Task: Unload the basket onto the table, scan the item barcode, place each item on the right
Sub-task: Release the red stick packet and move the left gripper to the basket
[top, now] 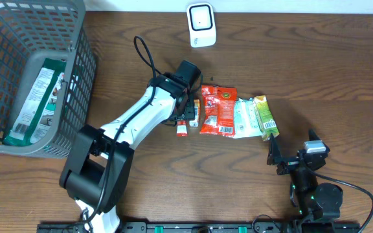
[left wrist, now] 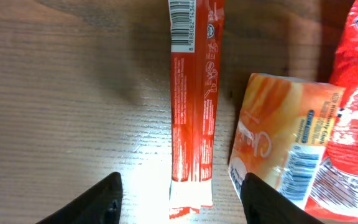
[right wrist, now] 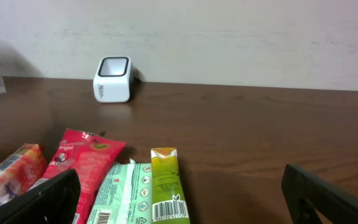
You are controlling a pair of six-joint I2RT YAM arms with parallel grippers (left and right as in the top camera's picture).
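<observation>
- Only from overhead: grey basket (top: 85, 71) at the left end of the tabletop (top: 316, 65), with one green-and-white packet (top: 37, 97) lying flat inside.
- Only from the left wrist: barcode (left wrist: 180, 25) clear on the far end of the red stick sachet (left wrist: 191, 106), facing up. From overhead, too small to make out.
- Only from the right wrist: white scanner (right wrist: 113, 79) seen from the side, upright at the back of the tabletop close to the wall. Out of frame for the left wrist.
- Counted on the tabletop: five packets in one row.
  - Left to right from overhead: red stick sachet, small orange packet (left wrist: 284, 143), larger red packet (top: 217, 110), pale green packet (top: 243, 118), yellow-green packet (top: 264, 115).
- Counted elsewhere: a sixth packet in the basket, plus one scanner, one basket and two arms.
- Red stick sachet: flat on the wood at the left end of the row, just beside the small orange packet, well apart from the scanner.
- Left end effector (left wrist: 182, 186): over the near end of the red stick sachet, fingers (left wrist: 98, 202) apart on either side of it, clamped on nothing.
- Right end effector (right wrist: 180, 186): spread wide and empty, raised near the front of the tabletop, facing the row, with the yellow-green packet nearest.
</observation>
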